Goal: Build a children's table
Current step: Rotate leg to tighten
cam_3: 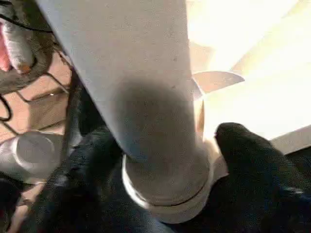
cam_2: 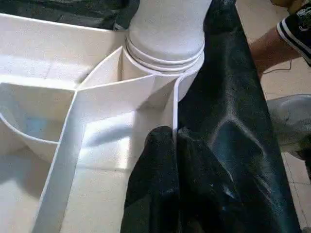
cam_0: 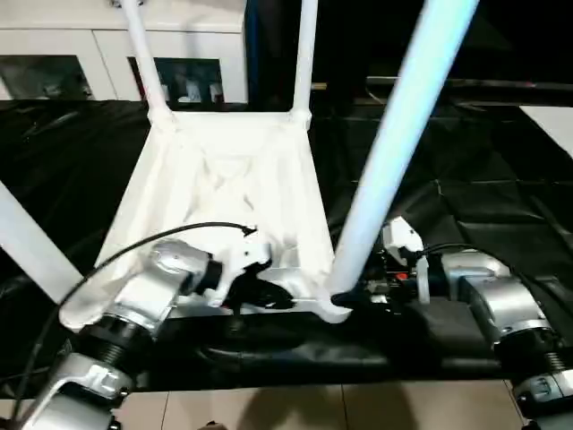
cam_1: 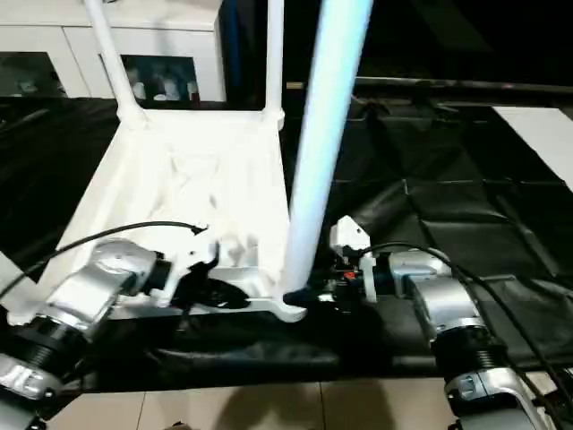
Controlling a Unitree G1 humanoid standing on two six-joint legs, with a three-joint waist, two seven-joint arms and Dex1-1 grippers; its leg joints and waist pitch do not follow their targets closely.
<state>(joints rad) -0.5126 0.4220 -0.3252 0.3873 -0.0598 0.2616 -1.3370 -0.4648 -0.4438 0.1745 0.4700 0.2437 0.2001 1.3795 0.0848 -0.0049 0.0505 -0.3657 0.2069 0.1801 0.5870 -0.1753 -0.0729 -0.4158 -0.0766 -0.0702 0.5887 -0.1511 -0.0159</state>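
Note:
The children's table [cam_0: 224, 188] lies upside down on black cloth, its ribbed underside facing up. Four white legs stand in its corner sockets: two far ones [cam_0: 304, 54], a near left one [cam_0: 31, 246] and a near right leg [cam_0: 394, 134]. My left gripper [cam_0: 260, 291] is shut on the table's near rim, one black finger on each side of the thin rim wall [cam_2: 173, 97]. My right gripper [cam_1: 300, 296] is at the foot of the near right leg [cam_3: 146, 73]. Its fingers [cam_3: 252, 160] stand on either side of the leg just above the socket, with a gap showing on one side.
A white cabinet [cam_0: 81, 54] with glass doors stands behind the table. The black cloth [cam_0: 483, 188] spreads wide to the right, and tiled floor [cam_0: 358, 408] runs along the near edge. A person's leg and shoe [cam_2: 291, 29] are beside the cloth.

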